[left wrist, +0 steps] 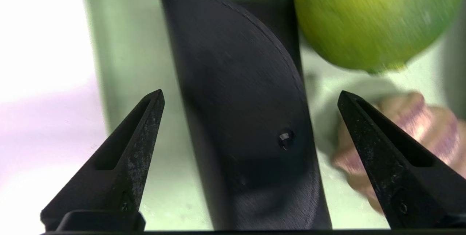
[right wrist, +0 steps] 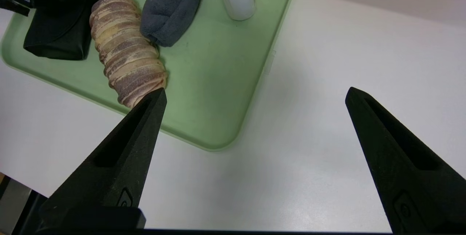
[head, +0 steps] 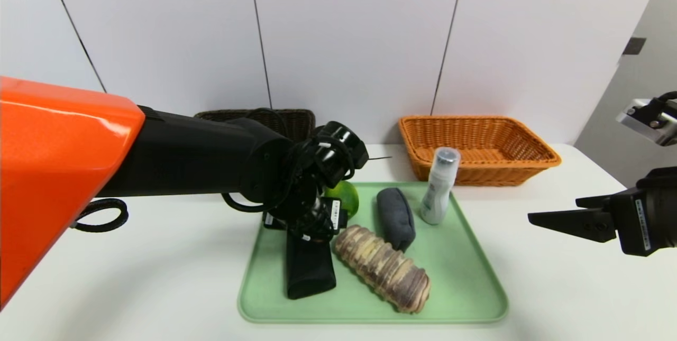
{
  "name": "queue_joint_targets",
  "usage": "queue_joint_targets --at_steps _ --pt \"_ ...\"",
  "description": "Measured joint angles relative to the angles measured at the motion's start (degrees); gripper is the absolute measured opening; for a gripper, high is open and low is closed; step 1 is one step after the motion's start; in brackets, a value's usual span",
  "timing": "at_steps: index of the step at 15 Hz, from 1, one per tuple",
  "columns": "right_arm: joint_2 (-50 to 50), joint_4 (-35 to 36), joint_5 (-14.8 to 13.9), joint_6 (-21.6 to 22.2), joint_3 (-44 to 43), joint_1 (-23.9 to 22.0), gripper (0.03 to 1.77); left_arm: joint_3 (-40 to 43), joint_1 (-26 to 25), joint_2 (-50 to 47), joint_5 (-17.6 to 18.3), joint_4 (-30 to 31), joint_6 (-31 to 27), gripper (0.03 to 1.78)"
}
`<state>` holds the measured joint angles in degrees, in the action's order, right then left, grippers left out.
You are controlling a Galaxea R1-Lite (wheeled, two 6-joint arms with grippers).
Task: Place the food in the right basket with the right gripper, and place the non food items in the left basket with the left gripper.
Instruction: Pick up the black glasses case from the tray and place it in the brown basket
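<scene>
Black case (left wrist: 244, 118) lies on your green tray (head: 465, 288), beside the lime (left wrist: 367, 20) and the ridged bread roll (head: 383, 267). Your left gripper (left wrist: 249, 96) hangs over it, fingers spread wide either side (not touching). Your right gripper (right wrist: 255, 94) waits open above the table (right wrist: 327, 82), off the tray's right.

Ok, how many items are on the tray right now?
5. Black case at the tray's left side under the left claw, lime behind it, bread in the front middle, grey pouch behind the bread, bottle at the back right. The arm may hide more.
</scene>
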<state>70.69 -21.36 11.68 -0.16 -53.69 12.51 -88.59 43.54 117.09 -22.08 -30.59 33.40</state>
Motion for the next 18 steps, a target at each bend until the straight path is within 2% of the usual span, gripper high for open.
queue_joint_targets --at_steps 11,15,18 --pt "-1.0 0.0 0.1 0.1 1.7 -0.5 1.70 0.2 -0.6 3.0 -0.1 -0.2 1.5 1.69" --pt "-1.2 0.0 0.2 0.1 1.9 -0.6 1.70 0.3 -0.6 3.4 -0.1 -0.1 1.7 1.13" --pt "-1.2 0.2 0.2 0.1 1.9 -0.6 1.70 0.6 -0.6 3.4 0.0 -0.3 2.6 0.87"
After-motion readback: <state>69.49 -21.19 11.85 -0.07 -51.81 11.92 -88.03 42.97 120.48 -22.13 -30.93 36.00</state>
